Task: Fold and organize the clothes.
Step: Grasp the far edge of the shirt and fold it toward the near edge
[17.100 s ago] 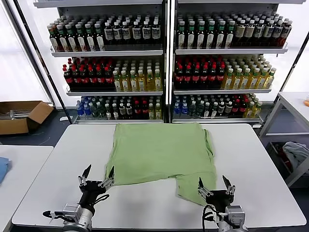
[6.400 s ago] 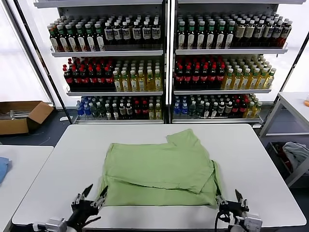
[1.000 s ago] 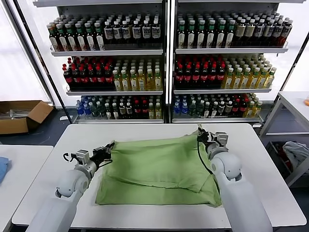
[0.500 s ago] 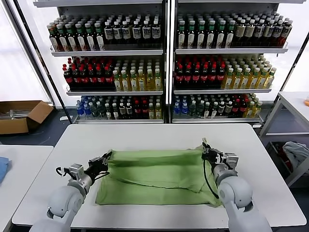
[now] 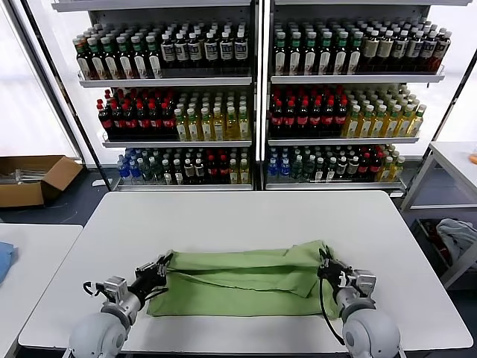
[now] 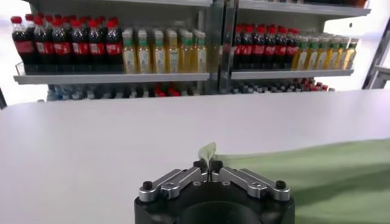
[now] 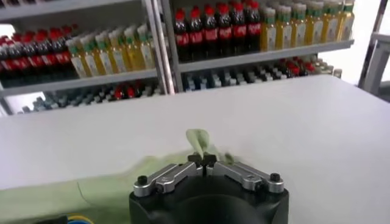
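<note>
A light green shirt [image 5: 242,280] lies folded into a long narrow band across the near part of the white table [image 5: 238,216]. My left gripper [image 5: 160,264] is shut on the shirt's left far corner; the pinched tip shows in the left wrist view [image 6: 206,151]. My right gripper [image 5: 324,264] is shut on the shirt's right far corner, and a pinched fold stands up in the right wrist view [image 7: 198,141]. Both grippers [image 6: 208,165] [image 7: 206,160] hold the edge low over the table. No collar or print shows.
Shelves of bottles [image 5: 257,97] stand behind the table. A cardboard box [image 5: 30,179] lies on the floor at the left. A second table [image 5: 26,253] stands at the left, and a rack with cloth [image 5: 455,235] at the right.
Both grippers have pulled the shirt's far edge toward me over the near part. The shirt went from a wide rectangle to a narrow band. Both grips stay shut.
</note>
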